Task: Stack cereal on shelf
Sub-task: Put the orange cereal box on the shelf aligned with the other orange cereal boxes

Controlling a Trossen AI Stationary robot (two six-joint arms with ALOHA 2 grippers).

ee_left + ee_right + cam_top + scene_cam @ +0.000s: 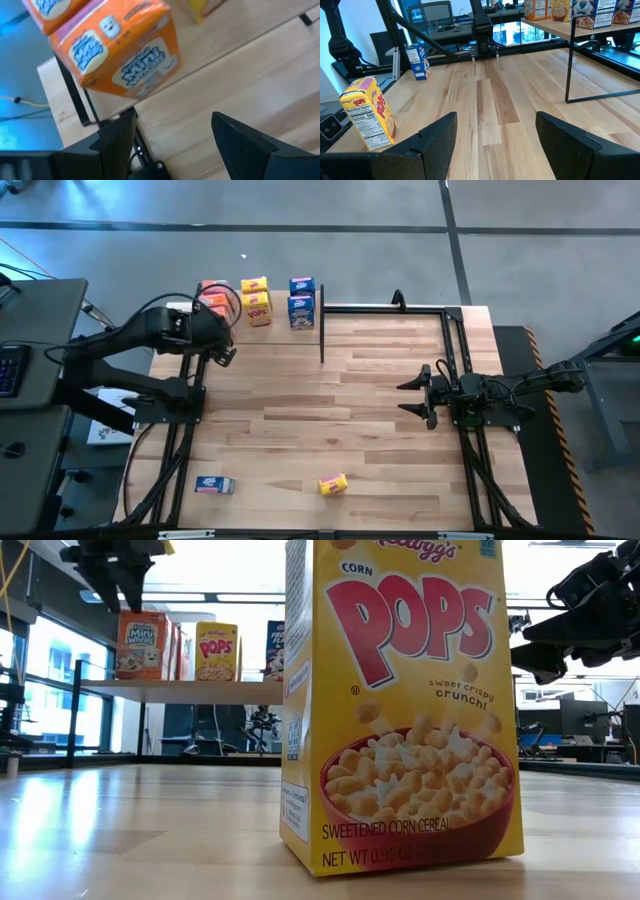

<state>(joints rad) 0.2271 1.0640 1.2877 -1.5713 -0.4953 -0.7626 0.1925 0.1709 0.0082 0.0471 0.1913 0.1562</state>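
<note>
The shelf stands at the table's far left and carries orange, yellow and blue cereal boxes, all upright on its board. My left gripper hovers open just in front of the orange boxes, tilted downward, with nothing between its fingers. A yellow cereal box and a blue one rest on the tabletop near its front edge. At the table's right my right gripper waits open and level, holding nothing.
Thin black posts frame the shelf's right end. Black frame rails run along the table's right side under my right arm. Bare wood lies between the shelf and the two loose boxes.
</note>
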